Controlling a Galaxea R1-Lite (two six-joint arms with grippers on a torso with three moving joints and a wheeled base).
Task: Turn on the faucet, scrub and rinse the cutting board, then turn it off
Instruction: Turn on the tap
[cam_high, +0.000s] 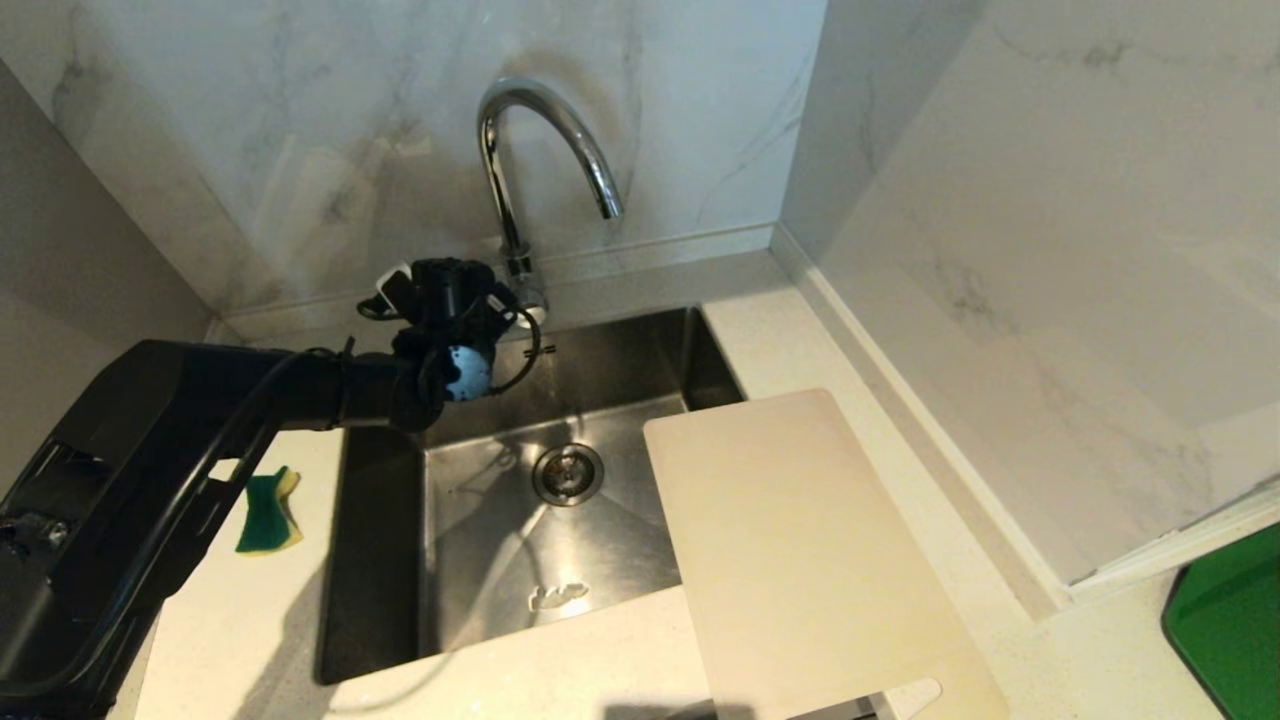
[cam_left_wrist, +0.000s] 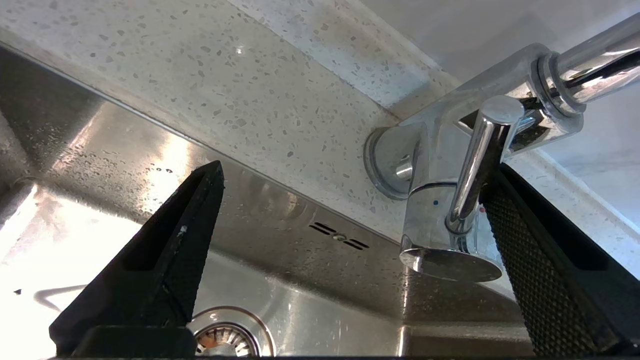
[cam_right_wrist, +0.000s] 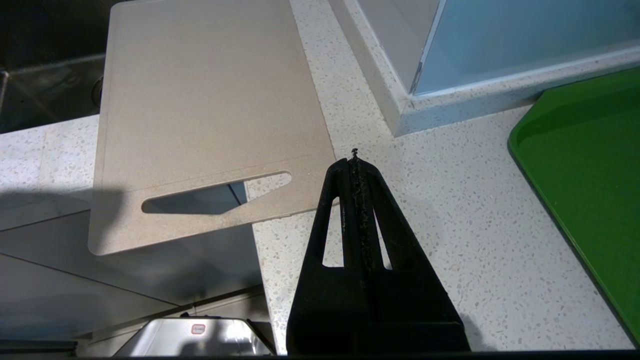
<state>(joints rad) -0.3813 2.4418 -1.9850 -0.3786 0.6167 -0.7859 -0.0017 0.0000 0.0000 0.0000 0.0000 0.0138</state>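
The cutting board (cam_high: 820, 560) and green slab (cam_high: 1235, 620) are cut off by the frame edge.

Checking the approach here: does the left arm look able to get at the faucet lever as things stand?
Probably yes. The left pincer is open at the base of the faucet, with the lever right beside one finger and nothing between them. Actual contact I cannot tell.

The left arm (cam_high: 200, 400) is stretched in from the left of the head view, with its wrist raised at the far end. The left gripper (cam_left_wrist: 350, 180) is held with its jaws spread wide, and nothing is gripped between them. The right gripper (cam_right_wrist: 354, 162) is seen only from its own wrist camera, with its fingers pressed together and nothing held
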